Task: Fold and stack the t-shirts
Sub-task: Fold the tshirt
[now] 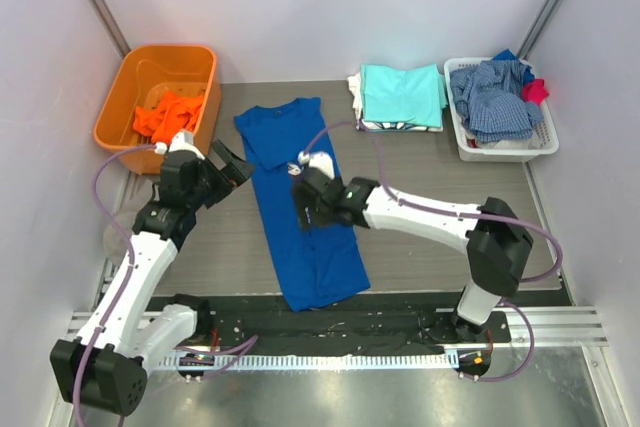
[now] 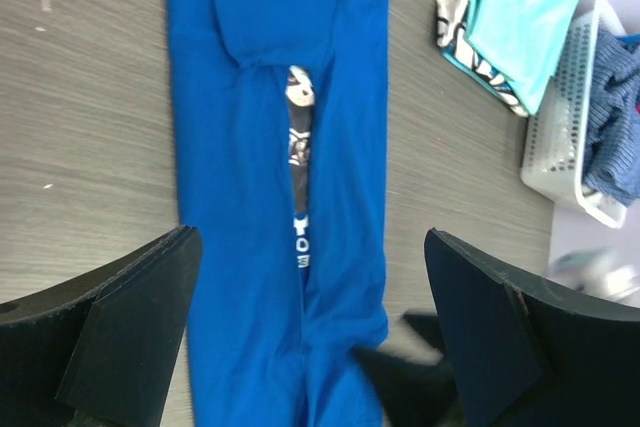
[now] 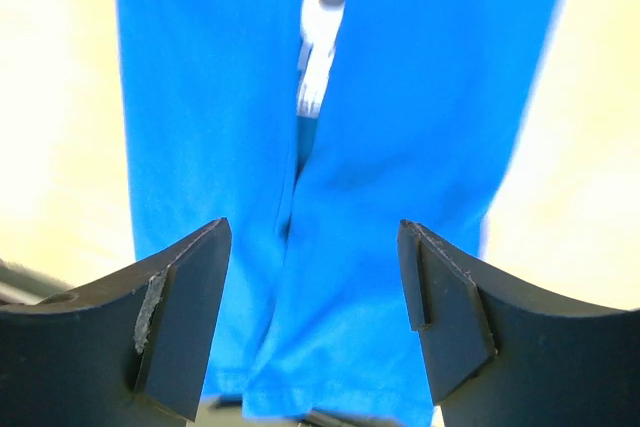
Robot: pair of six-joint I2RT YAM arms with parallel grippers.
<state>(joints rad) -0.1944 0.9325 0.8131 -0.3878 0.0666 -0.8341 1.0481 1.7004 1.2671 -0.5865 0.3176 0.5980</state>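
A royal blue t-shirt [image 1: 300,237] lies lengthwise on the table with both sides folded in to the middle. A strip of its chest print [image 2: 298,147] shows in the seam. My right gripper [image 1: 304,209] hovers over the shirt's middle, open, with only blue cloth [image 3: 400,97] below the jaws [image 3: 310,237]. My left gripper [image 1: 236,161] stands wide open just left of the shirt's upper part, holding nothing; the left wrist view looks down the shirt [image 2: 250,77] between its fingers [image 2: 310,239]. Folded t-shirts [image 1: 402,95], aqua on top, are stacked at the back right.
An orange bin [image 1: 205,97] at the back left holds an orange shirt [image 1: 168,115]. A white basket [image 1: 500,149] at the back right holds a blue-and-white checked garment [image 1: 492,97] and a red cloth [image 1: 536,89]. Walls close in both sides.
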